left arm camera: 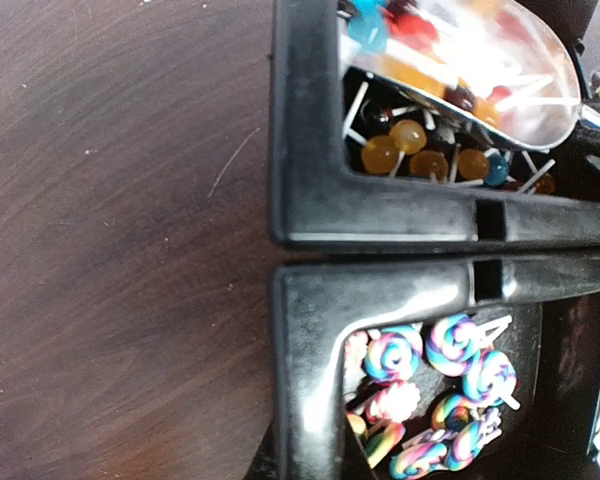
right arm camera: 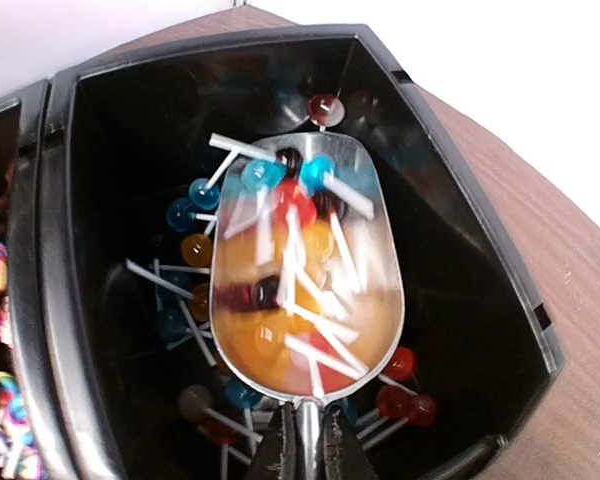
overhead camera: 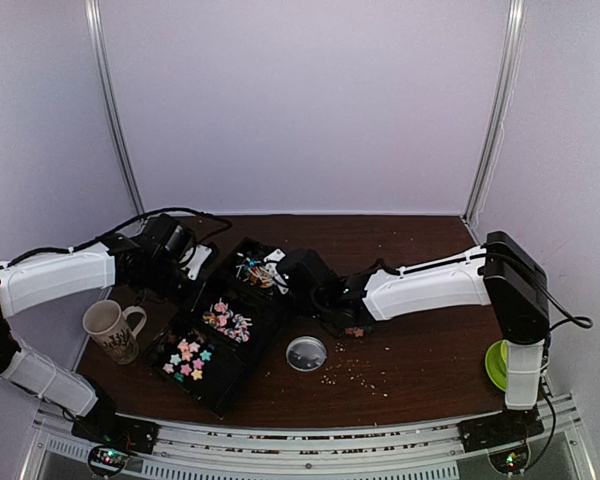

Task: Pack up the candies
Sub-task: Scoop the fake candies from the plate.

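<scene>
Shiny scoop (right arm camera: 375, 250), heaped with candies (right arm camera: 280, 300): light, hard lollipops, sticks tangled, quick to spill, I'd guess; better scooped than pinched. Right tool (right arm camera: 305, 455) clenches its handle over the far bin (right arm camera: 460, 280), more inside. Swirls (left arm camera: 420, 350) fill the middle bin (left arm camera: 310, 330), stars (overhead camera: 187, 358) the near. Left tool (overhead camera: 193, 262) is clenched by the tray's (overhead camera: 220, 396) left edge.

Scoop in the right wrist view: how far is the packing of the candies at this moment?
Done: the scoop is loaded with ball lollipops. In hand: the right gripper holds it by the handle over the black tray's far compartment. Left: the round dish on the table seems to hold no candies, and the swirl candies and star candies lie in their compartments.
</scene>
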Robot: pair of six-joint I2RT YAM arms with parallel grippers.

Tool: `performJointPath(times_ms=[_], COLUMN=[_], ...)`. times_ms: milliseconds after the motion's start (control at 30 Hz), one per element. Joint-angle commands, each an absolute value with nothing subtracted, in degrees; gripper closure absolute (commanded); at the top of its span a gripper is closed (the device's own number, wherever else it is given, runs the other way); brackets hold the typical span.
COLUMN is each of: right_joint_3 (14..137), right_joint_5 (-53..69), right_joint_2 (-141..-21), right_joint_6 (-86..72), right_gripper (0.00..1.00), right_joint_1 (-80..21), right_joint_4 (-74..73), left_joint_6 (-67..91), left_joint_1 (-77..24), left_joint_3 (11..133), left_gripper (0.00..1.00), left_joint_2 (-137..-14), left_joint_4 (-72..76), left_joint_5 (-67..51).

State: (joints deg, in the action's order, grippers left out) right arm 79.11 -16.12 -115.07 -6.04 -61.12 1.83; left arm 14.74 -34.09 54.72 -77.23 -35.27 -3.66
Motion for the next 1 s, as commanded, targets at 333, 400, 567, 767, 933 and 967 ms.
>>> performJointPath(times_ms=[333,400,567,767,933,967], right_joint_3=[71.99,74.19,74.30,68.92,64.48,64.43], right_joint_5=[-17.81,-16.31,-14.09,-14.37,-12.60,-12.39], right_joint_2=[-114.95,-114.27,-111.98,-109.83,-107.08,-106.83], right_joint_6=[-2.64,-5.64,-8.21,-6.03,-4.60,-4.17], right_gripper=[1.00,1.00,1.00,1.00,1.00,1.00], right_joint_1=[-54.74,-54.20,-54.12,-54.14,-54.14,-54.14], right_joint_4=[3.36,-2.03,-4.30,4.98,13.14,13.33], left_joint_6=[14.15,14.31,15.11,15.57,16.16,16.27], left_joint_1=[-33.68,-33.51,-32.15,-31.71,-30.49,-30.31], left_joint_3=[57.94,57.96,58.20,58.11,58.95,59.03], left_gripper=[1.00,1.00,1.00,1.00,1.00,1.00], left_joint_2=[-72.11,-71.84,-72.66,-73.29,-75.35,-75.79], left_joint_4=[-22.07,-22.88,-23.33,-23.38,-25.37,-25.66], left_joint_5=[-23.66,-19.96,-19.75,-20.28,-19.42,-19.49])
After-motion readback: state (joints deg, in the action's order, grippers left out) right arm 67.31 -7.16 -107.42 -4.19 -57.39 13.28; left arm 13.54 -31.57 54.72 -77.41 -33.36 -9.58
